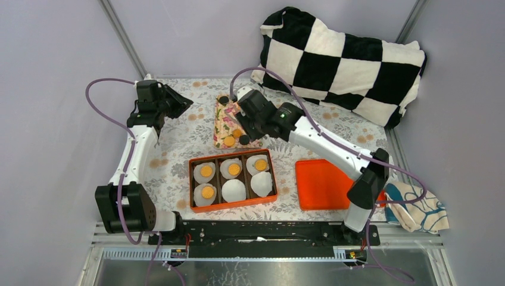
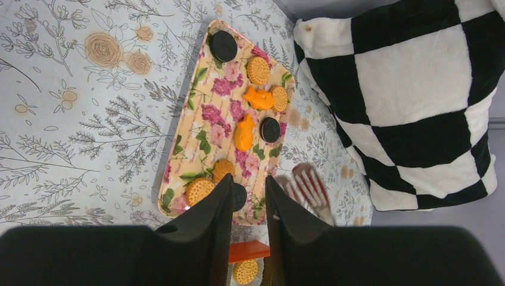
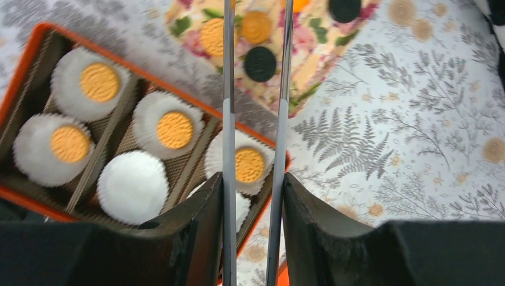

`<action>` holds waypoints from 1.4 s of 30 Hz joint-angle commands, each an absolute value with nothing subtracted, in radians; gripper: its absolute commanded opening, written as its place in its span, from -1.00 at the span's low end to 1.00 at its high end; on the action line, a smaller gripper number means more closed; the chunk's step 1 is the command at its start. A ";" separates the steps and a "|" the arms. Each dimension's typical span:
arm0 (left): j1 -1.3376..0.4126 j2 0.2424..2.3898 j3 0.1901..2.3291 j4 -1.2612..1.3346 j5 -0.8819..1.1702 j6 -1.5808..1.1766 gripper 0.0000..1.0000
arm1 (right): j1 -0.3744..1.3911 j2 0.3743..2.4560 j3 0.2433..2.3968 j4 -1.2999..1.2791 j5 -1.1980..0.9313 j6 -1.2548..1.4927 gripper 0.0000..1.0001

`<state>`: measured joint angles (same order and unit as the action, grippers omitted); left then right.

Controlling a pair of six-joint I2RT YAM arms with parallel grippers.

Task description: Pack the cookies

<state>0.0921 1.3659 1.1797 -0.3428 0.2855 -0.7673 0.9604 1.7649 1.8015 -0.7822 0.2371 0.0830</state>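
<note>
Several cookies, orange-yellow (image 1: 229, 141) and black (image 1: 244, 140), lie on a floral tray (image 1: 221, 122). They also show in the left wrist view (image 2: 258, 70). An orange box (image 1: 192, 182) holds six white paper cups; four carry an orange cookie (image 1: 206, 171), and the two at front middle and front right are empty. My right gripper (image 1: 241, 119) hovers over the tray, shut on grey tongs (image 3: 228, 89). A black cookie (image 3: 260, 64) lies below, between the tong arms; their tips show in the left wrist view. My left gripper (image 2: 248, 182) is slightly open and empty, raised left of the tray.
An orange lid (image 1: 321, 183) lies right of the box. A black-and-white checkered pillow (image 1: 345, 56) fills the back right. A patterned cloth (image 1: 417, 205) lies at the right edge. Grey walls enclose the floral tablecloth.
</note>
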 commanded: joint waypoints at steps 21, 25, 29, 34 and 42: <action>0.084 1.386 1.162 -0.290 0.304 -0.758 -0.39 | 0.668 2.011 1.798 -0.641 0.094 0.113 -0.20; 0.085 1.384 1.158 -0.290 0.304 -0.759 -0.39 | 0.664 2.027 1.789 -0.642 0.082 0.123 -0.19; 0.085 1.381 1.154 -0.290 0.310 -0.759 -0.39 | 0.662 2.027 1.773 -0.654 0.139 0.142 -0.15; 0.084 1.376 1.153 -0.290 0.311 -0.760 -0.39 | 0.652 2.013 1.759 -0.651 0.151 0.153 -0.02; 0.085 1.375 1.152 -0.290 0.312 -0.762 -0.39 | 0.650 2.033 1.763 -0.653 0.094 0.156 -0.38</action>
